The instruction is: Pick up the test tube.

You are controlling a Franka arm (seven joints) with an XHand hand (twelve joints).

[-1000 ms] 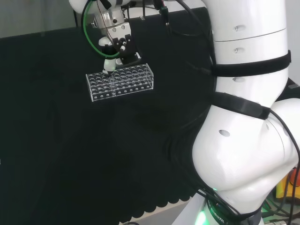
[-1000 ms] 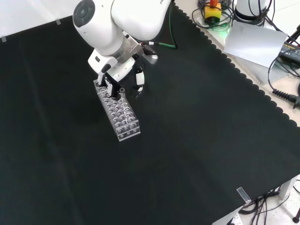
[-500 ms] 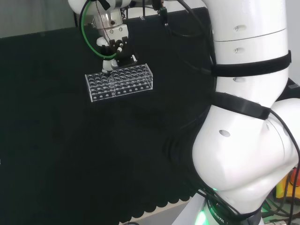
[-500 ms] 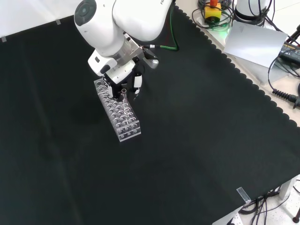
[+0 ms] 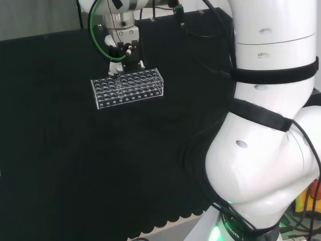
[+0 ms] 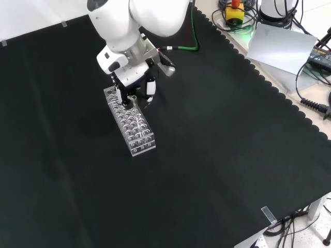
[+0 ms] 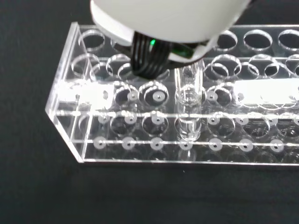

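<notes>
The tube (image 7: 188, 109), clear, thin-walled, probably light, slippery and fragile, stands upright in the rack (image 7: 70, 140) on the surface (image 6: 217, 155), and the hand (image 6: 135, 85) has fingers curled at its top, the only exposed place to pinch it.

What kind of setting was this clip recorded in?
Most likely a robotics lab bench set up for labware handling: a clear test tube rack holding a test tube on black cloth, the robot hand over it, with cables and an emergency stop button at the bench edge.
</notes>
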